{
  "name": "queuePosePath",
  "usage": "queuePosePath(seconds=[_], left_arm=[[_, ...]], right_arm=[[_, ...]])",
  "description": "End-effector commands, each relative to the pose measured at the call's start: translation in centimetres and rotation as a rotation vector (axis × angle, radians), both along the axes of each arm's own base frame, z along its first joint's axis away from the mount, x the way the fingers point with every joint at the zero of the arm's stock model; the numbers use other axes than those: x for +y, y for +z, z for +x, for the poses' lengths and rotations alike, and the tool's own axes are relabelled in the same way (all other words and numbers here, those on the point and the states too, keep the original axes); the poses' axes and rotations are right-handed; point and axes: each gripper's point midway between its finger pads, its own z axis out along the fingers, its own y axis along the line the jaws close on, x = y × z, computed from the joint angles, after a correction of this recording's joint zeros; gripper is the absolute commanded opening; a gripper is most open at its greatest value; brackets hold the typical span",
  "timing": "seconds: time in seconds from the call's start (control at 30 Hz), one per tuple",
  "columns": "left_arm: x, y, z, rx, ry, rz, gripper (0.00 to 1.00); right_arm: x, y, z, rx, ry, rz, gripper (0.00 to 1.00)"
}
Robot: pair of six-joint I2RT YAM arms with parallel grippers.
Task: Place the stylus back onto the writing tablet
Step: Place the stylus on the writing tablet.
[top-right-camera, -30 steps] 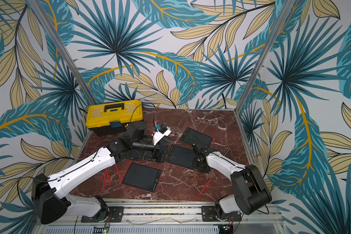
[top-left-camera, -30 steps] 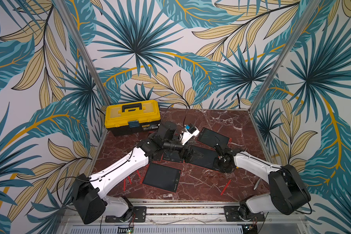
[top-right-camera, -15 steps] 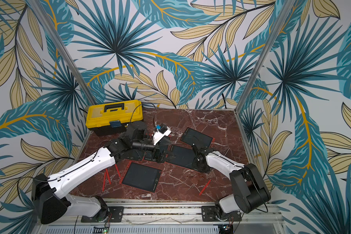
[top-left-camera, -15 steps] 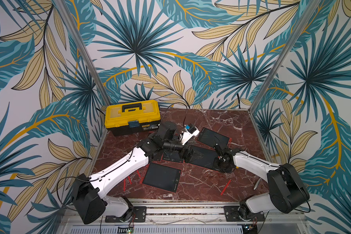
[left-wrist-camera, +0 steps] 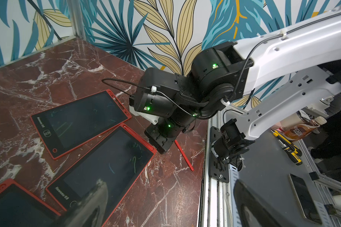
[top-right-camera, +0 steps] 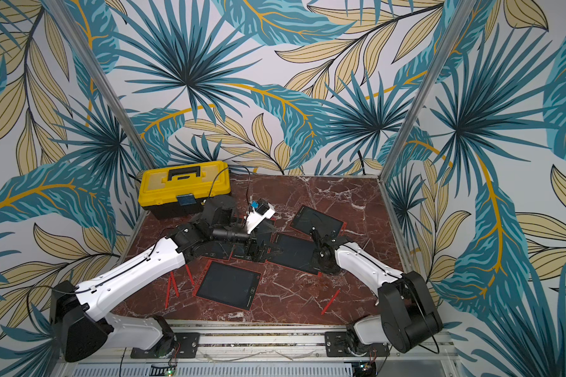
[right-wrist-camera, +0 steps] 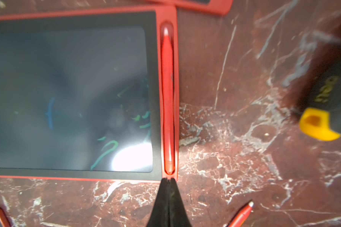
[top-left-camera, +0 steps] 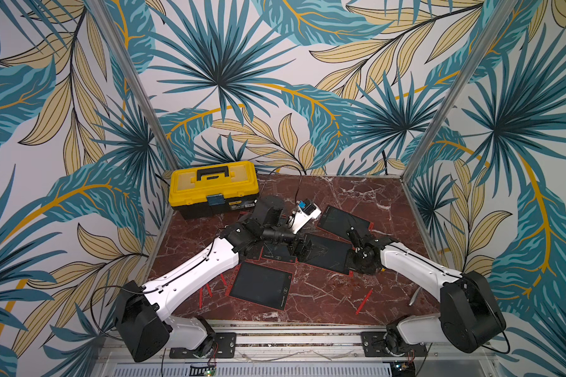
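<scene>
A red stylus (right-wrist-camera: 167,98) lies lengthwise in the side slot of the red-framed writing tablet (right-wrist-camera: 71,94), the middle tablet (top-left-camera: 327,253) on the table. My right gripper (right-wrist-camera: 168,179) is shut with nothing between its fingers. Its tips rest at the tablet's corner, just off the stylus's end, and it shows in both top views (top-left-camera: 352,271) (top-right-camera: 317,270). My left gripper (left-wrist-camera: 171,212) stands open and empty over the same tablet's other end (top-left-camera: 303,249). One blurred finger (left-wrist-camera: 93,202) hangs above the screen.
Other red-framed tablets lie at the far right (top-left-camera: 340,220), at the front (top-left-camera: 262,285) and under the left arm (top-left-camera: 276,253). Loose red styluses lie at the front right (top-left-camera: 363,302) and front left (top-left-camera: 201,295). A yellow toolbox (top-left-camera: 213,187) stands back left.
The right arm has shifted only very slightly. Both grippers keep their states and the tablets have not moved.
</scene>
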Motion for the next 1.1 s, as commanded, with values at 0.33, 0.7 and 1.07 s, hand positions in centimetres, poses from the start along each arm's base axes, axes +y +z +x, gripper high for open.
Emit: queuePosePath(seconds=[0.33,0.7,1.07], left_arm=[[0.9,-0.9,-0.1,-0.061,0.016,0.037,1.0],[0.8,-0.7,-0.1,-0.064,0.013,0.034,1.0],[0.7,-0.5,-0.2,-0.065,0.005,0.029,1.0]], right_arm=[[-2.3,0.7,3.0,-0.048,0.013,-0.112,0.0],[-2.0,-0.8,4.3,-0.033,0.027,-0.087,0.0],[-1.6,-2.1,5.0,-0.01,0.027,-0.083,0.0]])
